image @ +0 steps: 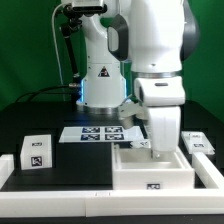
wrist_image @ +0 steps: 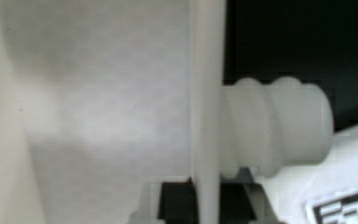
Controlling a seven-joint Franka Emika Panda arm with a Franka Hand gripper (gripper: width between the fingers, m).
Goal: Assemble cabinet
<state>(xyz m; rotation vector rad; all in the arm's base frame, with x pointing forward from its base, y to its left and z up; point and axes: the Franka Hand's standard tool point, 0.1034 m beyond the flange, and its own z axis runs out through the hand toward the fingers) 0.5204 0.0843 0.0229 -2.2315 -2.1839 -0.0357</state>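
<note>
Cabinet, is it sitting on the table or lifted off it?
Sitting: the cabinet lies flat on the black table, with the gripper down at its top.

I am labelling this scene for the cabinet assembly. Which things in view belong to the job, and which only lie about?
Belonging to the job: the cabinet, in front of the arm; the gripper, low at its top.

Lying about: the marker board; the small tagged cube on the exterior view's left; the tagged white piece on the exterior view's right, role unclear.
</note>
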